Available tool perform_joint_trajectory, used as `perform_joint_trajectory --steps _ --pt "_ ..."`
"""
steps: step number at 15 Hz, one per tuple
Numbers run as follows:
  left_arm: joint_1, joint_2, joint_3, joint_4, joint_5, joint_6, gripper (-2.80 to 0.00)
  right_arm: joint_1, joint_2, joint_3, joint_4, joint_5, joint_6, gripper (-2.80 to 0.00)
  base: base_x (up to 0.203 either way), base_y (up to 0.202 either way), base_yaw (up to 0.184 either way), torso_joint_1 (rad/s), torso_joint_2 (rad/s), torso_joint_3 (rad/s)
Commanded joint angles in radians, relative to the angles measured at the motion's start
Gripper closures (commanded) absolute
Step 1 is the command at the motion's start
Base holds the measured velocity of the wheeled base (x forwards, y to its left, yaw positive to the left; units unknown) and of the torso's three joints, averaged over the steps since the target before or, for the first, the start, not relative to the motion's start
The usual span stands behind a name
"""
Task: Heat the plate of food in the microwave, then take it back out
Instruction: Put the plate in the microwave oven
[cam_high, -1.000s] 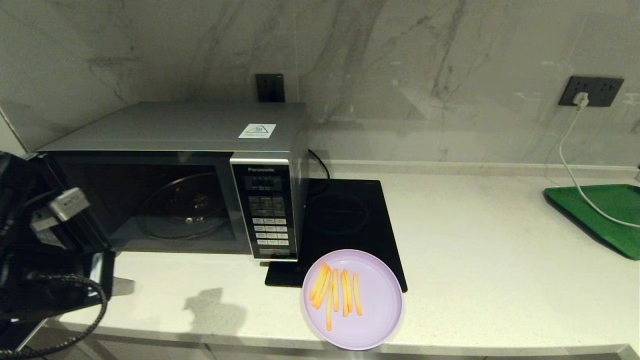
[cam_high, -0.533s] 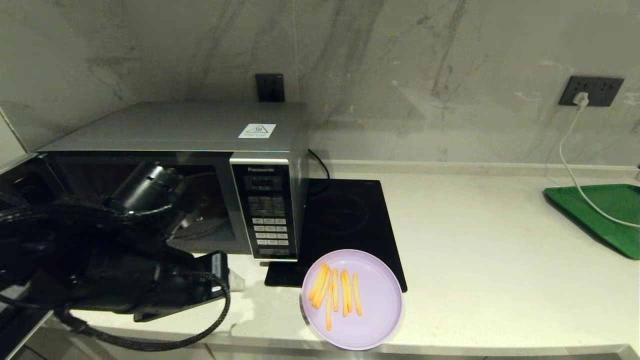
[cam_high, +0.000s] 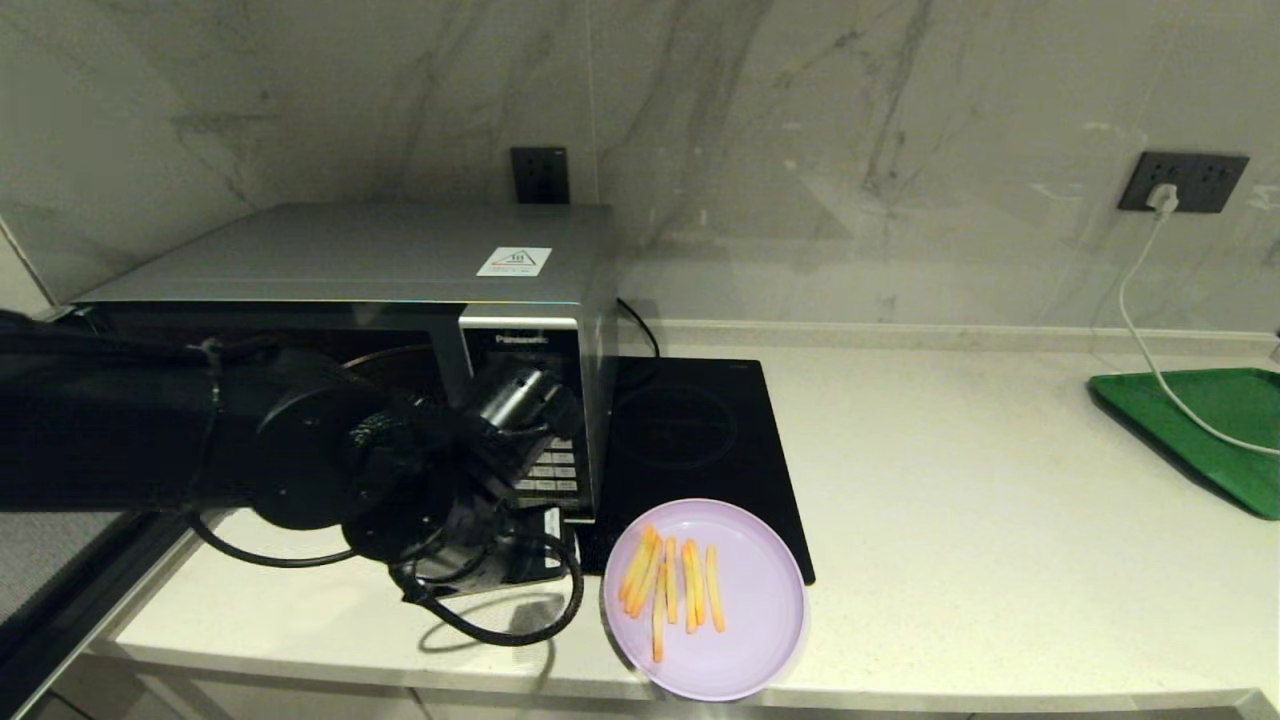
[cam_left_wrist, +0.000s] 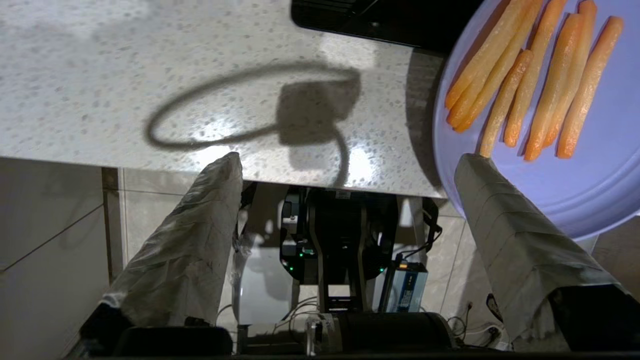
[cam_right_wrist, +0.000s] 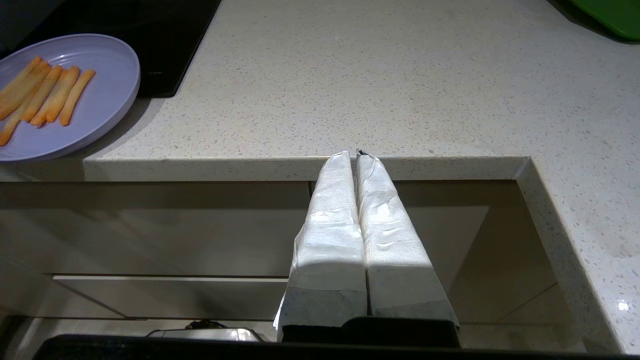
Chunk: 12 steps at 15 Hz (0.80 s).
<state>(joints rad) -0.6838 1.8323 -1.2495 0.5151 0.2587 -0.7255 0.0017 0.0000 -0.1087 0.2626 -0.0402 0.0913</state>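
Overhead, marble wall (cam_high: 900, 150); below, speckled counter (cam_high: 1000, 550)

Right hand (cam_right_wrist: 356, 154) closed below counter (cam_right_wrist: 350, 90) edge, plate of food (cam_right_wrist: 100, 100) overhanging the edge, well apart

I'm seeing orange-yellow fries (cam_high: 672, 590) lying on a pale lilac plate (cam_high: 760, 610). A silver-grey microwave (cam_high: 350, 260) is sitting left, a green tray (cam_high: 1210, 420) far right.

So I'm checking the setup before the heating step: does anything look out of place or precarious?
Yes: the plate sits partly on the corner of the black cooktop and sticks out over the counter's front edge, so it may rest unevenly. The fries all lie on it, nothing spilled. The microwave door stands open.
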Motion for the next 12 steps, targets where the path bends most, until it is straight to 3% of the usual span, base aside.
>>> perform_joint_trajectory --steps 1,8,11,12 --pt "-0.019 0.096 -0.045 0.004 0.008 -0.003 -2.80 0.000 0.000 0.000 0.001 0.000 0.001 0.00 0.000 0.000 0.000 0.000 0.00 0.000" --pt "-0.034 0.216 -0.161 0.008 0.061 0.023 -2.80 0.001 0.000 0.000 0.001 0.000 0.001 0.00 0.000 0.000 0.000 0.000 0.00 0.000" --pt "-0.028 0.269 -0.218 0.008 0.177 0.048 -2.80 0.000 0.000 0.000 0.001 0.000 0.001 0.00 0.000 0.000 0.000 0.000 0.00 0.000" --pt "-0.029 0.277 -0.228 0.007 0.184 0.075 -2.80 0.000 0.000 0.000 0.001 0.000 0.001 0.00 0.000 0.000 0.000 0.000 0.00 0.000"
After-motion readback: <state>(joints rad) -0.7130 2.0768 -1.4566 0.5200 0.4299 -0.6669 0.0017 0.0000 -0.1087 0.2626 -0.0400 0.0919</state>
